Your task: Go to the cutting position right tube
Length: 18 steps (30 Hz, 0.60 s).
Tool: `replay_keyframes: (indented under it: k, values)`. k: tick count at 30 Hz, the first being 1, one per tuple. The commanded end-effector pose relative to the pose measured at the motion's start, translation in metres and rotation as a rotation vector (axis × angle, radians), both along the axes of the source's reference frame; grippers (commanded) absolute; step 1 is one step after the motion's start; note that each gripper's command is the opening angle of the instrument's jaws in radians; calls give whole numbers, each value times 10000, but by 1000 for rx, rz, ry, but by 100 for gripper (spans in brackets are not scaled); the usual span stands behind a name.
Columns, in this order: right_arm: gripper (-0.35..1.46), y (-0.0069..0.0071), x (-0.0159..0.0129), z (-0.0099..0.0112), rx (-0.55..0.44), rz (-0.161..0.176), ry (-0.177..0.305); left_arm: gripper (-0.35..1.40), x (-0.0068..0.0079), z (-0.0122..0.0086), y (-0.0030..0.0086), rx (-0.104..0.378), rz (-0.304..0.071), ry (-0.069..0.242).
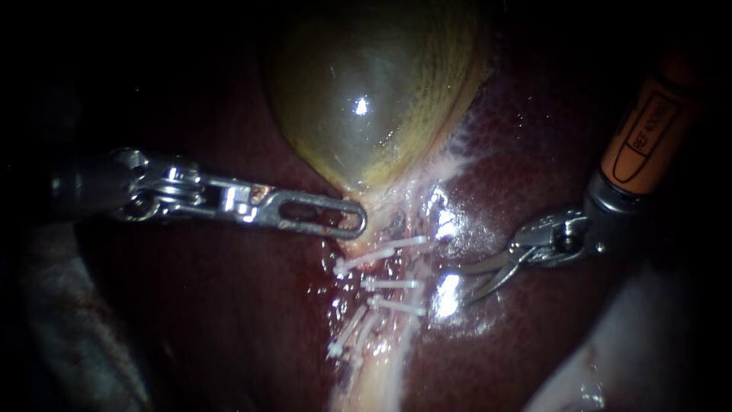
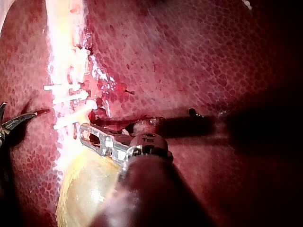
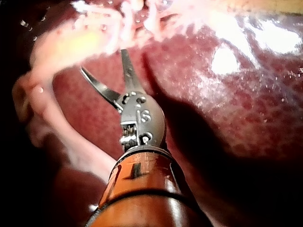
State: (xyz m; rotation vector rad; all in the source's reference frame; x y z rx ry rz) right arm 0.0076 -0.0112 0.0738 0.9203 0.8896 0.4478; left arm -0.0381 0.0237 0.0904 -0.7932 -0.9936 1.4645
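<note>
With the left instrument (image 1: 354, 221) pincer clamped on the gallbladder (image 1: 358, 84) neck, tensioning the clipped right tube (image 1: 396, 294), the right instrument (image 1: 462, 287) pincer hovers beside it, narrowly open.

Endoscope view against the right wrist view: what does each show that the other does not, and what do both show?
Only the endoscope view: the left instrument at the neck of the gallbladder, and the white clips below it. Only the right wrist view: a pale strand beside the right instrument, which I cannot place in the endoscope view. Both: the right instrument, curved blades apart, and the liver.
</note>
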Motion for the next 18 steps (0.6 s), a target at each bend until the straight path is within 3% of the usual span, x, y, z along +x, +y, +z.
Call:
replay_keyframes:
  k: [1,10,18]
  values:
    - [110,0,0,0,0,0,0,-35,0,0,0,0,0,0]
    - [110,-1,1,0,-1,0,0,-35,2,-8,-1,2,1,-2]
    - [111,-2,8,3,28,15,-19,-35,20,-31,1,12,8,-10]
